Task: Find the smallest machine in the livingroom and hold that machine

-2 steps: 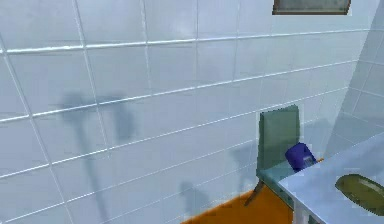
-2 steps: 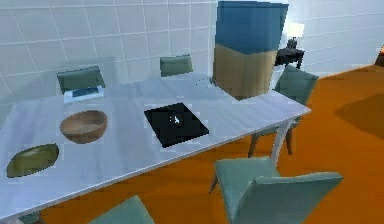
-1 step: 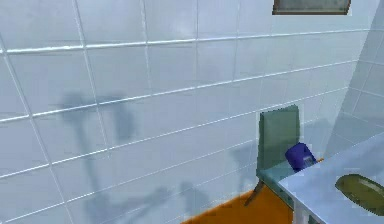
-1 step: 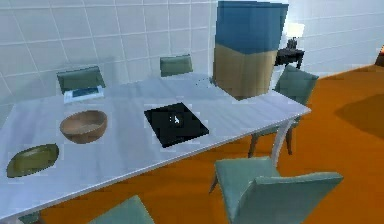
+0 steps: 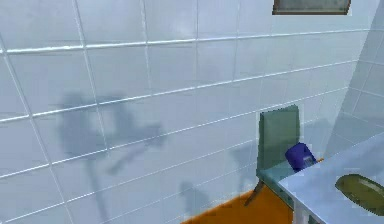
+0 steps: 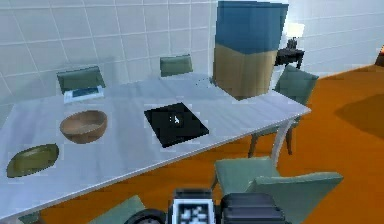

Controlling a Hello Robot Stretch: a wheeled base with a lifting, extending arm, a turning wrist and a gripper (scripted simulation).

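My pincer (image 6: 150,217) just shows at the arm side view's bottom edge, left of a white marker square (image 6: 196,212), with my arm (image 6: 252,210) dark beside it. A chair lies close around it, so I cannot tell how its fingers stand or whether it holds anything.

Beyond it stretches a long pale desk (image 6: 120,150). Near its middle lies a black slab (image 6: 176,124), flat, with a small white mark on top; it may be the machine, though I cannot tell for sure. To the slab's left stands a brown bowl (image 6: 83,126), and farther left, near the desk's end, an olive dish (image 6: 32,160). At the far edge a white-and-blue thing (image 6: 83,95) sits before a green chair (image 6: 82,77); whether it rests on desk or seat I cannot tell. More green chairs stand around the desk. On the desk's far right end rises a tall box (image 6: 250,45), blue above and tan below, with a small dark side table (image 6: 290,55) behind it.

Ahead is a tiled wall (image 5: 130,90), a green chair (image 5: 278,145) with a blue thing (image 5: 300,153) on it, and orange floor (image 5: 240,212).
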